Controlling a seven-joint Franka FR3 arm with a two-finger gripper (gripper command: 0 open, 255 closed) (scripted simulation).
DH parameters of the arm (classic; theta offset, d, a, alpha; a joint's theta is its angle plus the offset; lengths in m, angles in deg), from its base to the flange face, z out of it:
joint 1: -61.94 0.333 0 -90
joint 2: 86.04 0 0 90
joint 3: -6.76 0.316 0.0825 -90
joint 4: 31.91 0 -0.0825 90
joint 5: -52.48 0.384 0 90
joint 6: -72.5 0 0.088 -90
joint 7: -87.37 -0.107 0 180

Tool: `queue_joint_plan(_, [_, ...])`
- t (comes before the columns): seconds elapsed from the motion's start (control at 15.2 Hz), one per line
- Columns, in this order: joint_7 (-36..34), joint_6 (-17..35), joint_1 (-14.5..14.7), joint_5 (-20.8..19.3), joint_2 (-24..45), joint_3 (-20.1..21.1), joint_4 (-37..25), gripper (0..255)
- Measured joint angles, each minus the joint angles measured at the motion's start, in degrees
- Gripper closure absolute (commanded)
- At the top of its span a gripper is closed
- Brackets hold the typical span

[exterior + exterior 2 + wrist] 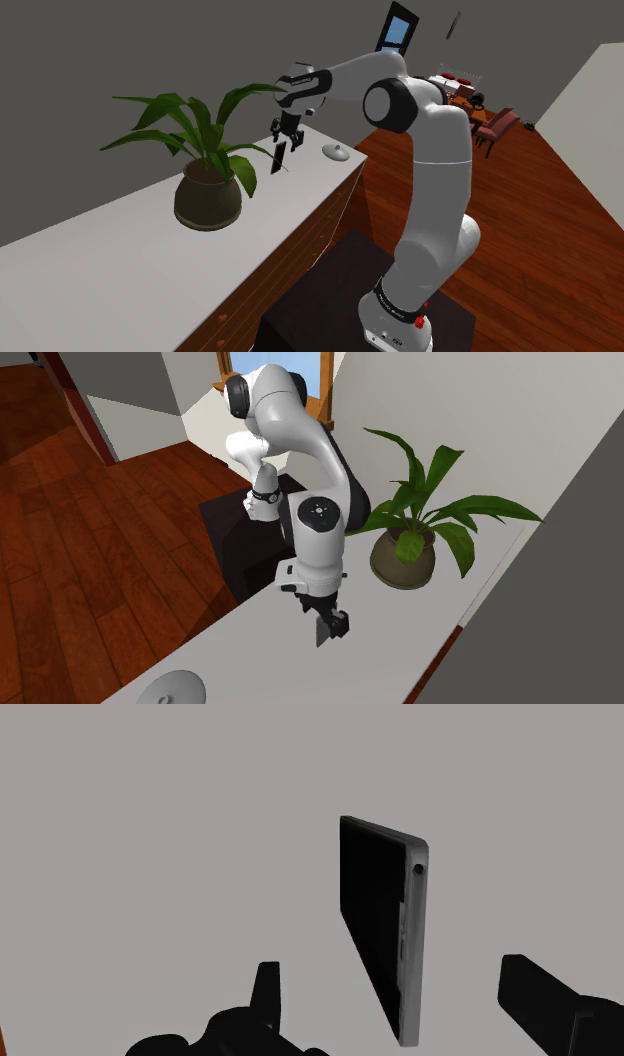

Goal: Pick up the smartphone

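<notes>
Smartphone (pixel 380 914): upright between fingers (pixel 266 989); you couldn't tell whether it touched the countertop (pixel 120 270).
Gripper (pixel 388 964): pointed down, spread, clasping nothing.

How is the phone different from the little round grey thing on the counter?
The phone is black, flat and rectangular; the round grey thing is pale and domed. The phone stands upright between the open fingers of the gripper, touching neither; the round grey thing lies flat on the counter, apart from the gripper. Both are small next to the potted plant.
</notes>
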Motion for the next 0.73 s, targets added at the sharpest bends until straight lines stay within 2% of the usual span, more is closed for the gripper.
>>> queue_joint_plan(0.07, [0.12, 0.35, -0.08, 0.04, 0.16, 0.00, 0.19, 255])
queue_joint_plan(0.73, [0.20, 0.69, -0.14, 0.06, 0.28, -0.03, 0.38, 255])
